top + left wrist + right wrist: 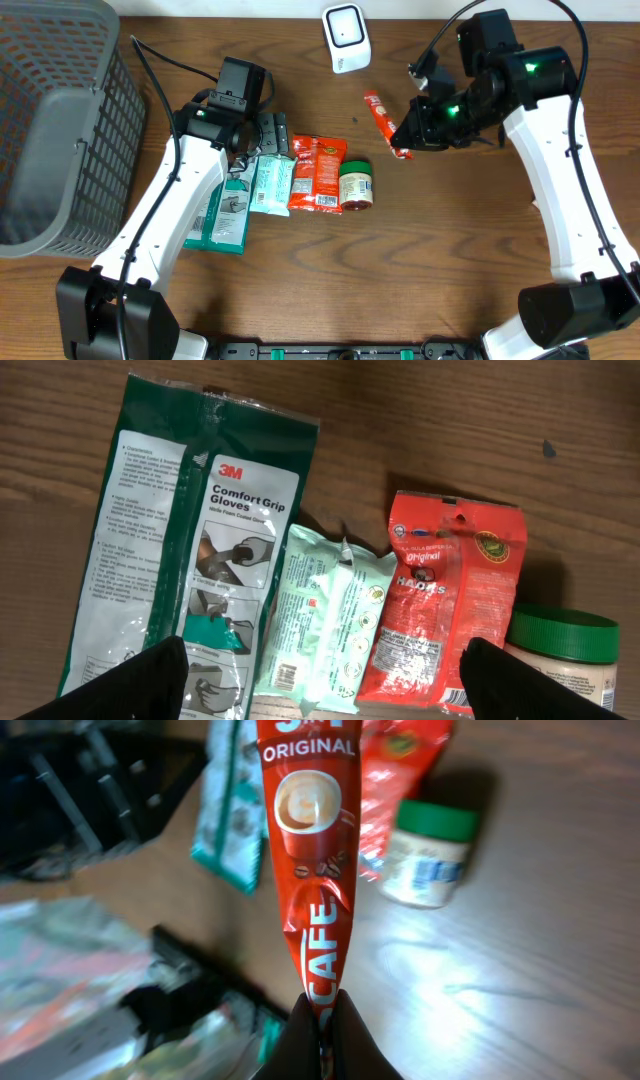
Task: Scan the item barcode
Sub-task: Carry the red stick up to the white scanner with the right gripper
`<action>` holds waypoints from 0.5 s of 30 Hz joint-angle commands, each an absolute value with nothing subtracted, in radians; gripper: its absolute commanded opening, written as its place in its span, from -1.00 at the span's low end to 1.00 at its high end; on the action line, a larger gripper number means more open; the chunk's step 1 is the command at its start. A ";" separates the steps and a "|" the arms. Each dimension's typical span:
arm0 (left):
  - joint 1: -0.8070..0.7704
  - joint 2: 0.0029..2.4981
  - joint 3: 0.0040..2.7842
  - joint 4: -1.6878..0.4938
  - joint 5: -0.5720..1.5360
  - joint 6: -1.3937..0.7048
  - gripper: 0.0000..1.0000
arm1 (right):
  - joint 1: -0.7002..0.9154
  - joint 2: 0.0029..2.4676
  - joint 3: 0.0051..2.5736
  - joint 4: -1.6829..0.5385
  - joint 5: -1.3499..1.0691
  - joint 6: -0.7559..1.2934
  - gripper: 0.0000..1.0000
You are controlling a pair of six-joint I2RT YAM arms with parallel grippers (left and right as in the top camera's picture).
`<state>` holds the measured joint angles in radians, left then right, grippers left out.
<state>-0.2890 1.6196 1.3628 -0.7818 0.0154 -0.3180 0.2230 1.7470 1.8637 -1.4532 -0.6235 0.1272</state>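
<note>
Overhead. Red coffee sachet (385,122) pinched at one end by right gripper (405,148), toward the far edge of the table (450,280), right of centre, near the white scanner (346,38) standing at that far edge. Left gripper (268,132) spread wide above a row of goods at table centre, holding nothing. Grey basket (110,100) at the far left corner.

Left wrist. Black fingers (140,680) far apart in the lower corners, with only the goods below between them: gloves pack (190,530), wipes pack (325,610), red pouch (445,600) and green-lidded jar (560,650), side by side on the wood.

Right wrist. Clamped tight on the sachet's end seal, only foil in the pinch. Sachet reaching up toward the camera, front face showing, creased just beyond the grip, seemingly clear of the table. No barcode visible on this face; probably on the reverse.

Handling, as a judgement: very light, thin and limp, slick foil, easily crumpled, likely to droop or twist when swung. Best gripped on the flat crimped end, leaving both printed faces bare for the scanner. Firm pinch needed against slipping; wrinkling across the code the main risk.
</note>
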 commanded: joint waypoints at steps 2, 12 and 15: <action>-0.286 1.621 1.359 -0.784 -0.001 -0.327 0.75 | 0.200 1.755 1.886 -1.459 -0.826 0.038 -0.98; -0.286 1.621 1.359 -0.784 -0.001 -0.327 0.75 | 0.180 1.755 1.887 -1.393 -0.871 0.096 -0.98; -0.286 1.621 1.359 -0.784 -0.001 -0.327 0.75 | 0.195 1.755 1.901 -1.331 -0.818 0.163 -0.97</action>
<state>-0.2890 1.6199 1.3624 -0.7818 0.0154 -0.3180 0.1833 1.7554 1.8660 -1.3651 -0.8467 0.0814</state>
